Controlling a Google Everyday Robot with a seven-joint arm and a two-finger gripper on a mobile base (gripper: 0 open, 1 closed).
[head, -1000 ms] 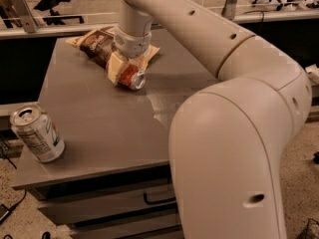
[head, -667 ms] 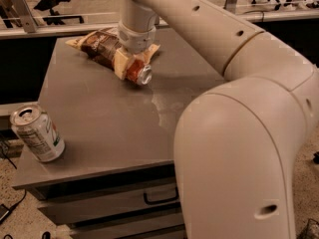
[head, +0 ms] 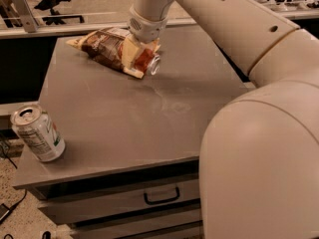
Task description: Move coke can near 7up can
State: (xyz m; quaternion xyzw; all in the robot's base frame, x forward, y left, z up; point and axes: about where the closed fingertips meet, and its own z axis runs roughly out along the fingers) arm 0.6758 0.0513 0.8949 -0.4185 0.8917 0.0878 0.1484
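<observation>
1. Here, the coke can (head: 146, 61) lies tilted, its long axis running roughly left to right. Its silver end faces right and slightly toward the camera.
2. The gripper (head: 139, 59) clamps its cream fingers (head: 128, 51) on the can's red body, toward the table's (head: 124, 128) far side and just beside the chip bag (head: 102, 46).
3. The 7up can (head: 38, 133) stands upright at the near left corner, close to both edges and well apart from the coke can.
4. Bare grey tabletop stretches between the two cans.
</observation>
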